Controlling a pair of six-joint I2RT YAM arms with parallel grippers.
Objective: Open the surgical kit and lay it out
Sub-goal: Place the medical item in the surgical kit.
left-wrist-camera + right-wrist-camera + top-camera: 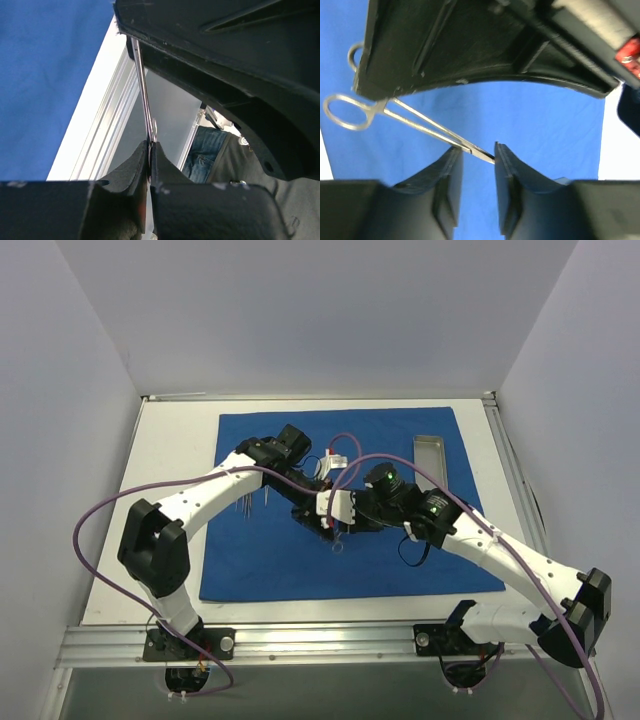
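Left wrist: left hand (150, 149) pinches forceps (144, 95); right hand (479, 152) spread round tip; metal rail and blue wrap (400, 540) nearby.

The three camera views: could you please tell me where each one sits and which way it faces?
Top external: above and behind the bases, looking down on the table, blue cloth and metal tray; both arms show.
Left wrist: on the left arm, facing past the cloth's edge off the table; left jaws show, shut on the forceps.
Right wrist: on the right arm, facing down onto the cloth; right jaws show, open around the forceps tip.
Shared: both wrist views see the forceps and the cloth.
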